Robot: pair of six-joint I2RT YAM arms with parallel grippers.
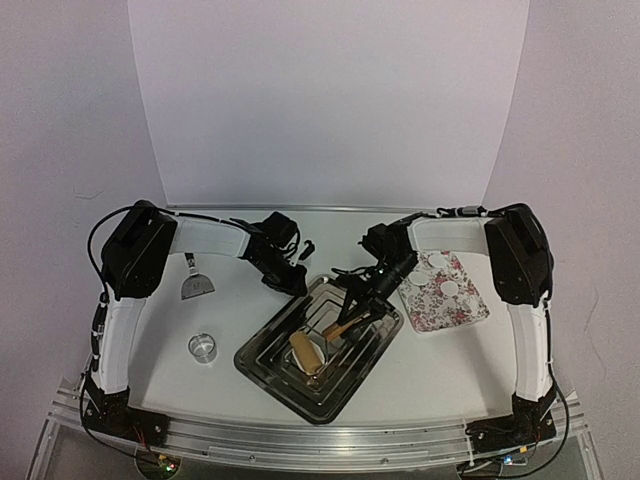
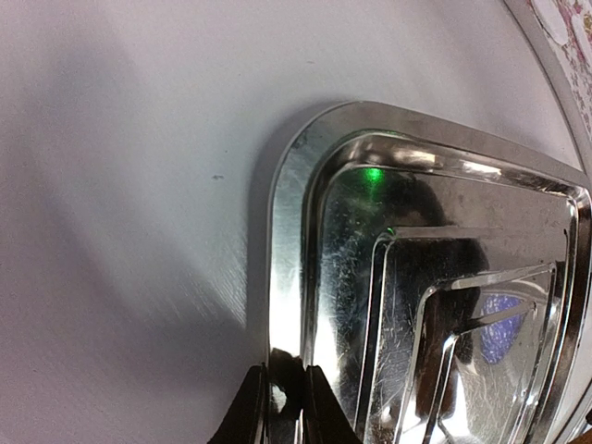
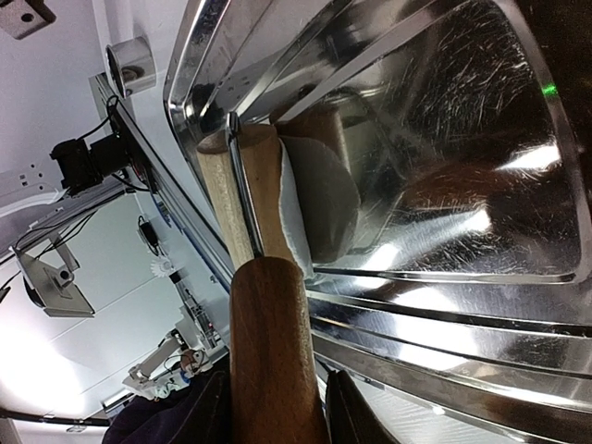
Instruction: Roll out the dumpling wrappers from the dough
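Two firm holds: the right gripper (image 3: pixel 277 407) is clamped on the rolling pin (image 3: pixel 268 314) handle, roller against the dough (image 3: pixel 319 208) in the tray (image 2: pixel 287 240); the left gripper (image 2: pixel 282 412) pinches the tray rim. Roll with even pressure, tray steadied. Beyond, the dumpling wrappers (image 1: pixel 450 287) lie on the floral board (image 1: pixel 465 310).

Legible text, labels, brands, numbers, signs: none in any view. Floral mat (image 1: pixel 440 312) carries pattern only; steel tray (image 1: pixel 258 345) unmarked.

Steel tray (image 1: pixel 275 335) ctr, clear ring (image 1: pixel 203 347) + scraper (image 1: pixel 195 283) left, floral mat (image 1: pixel 445 312) right
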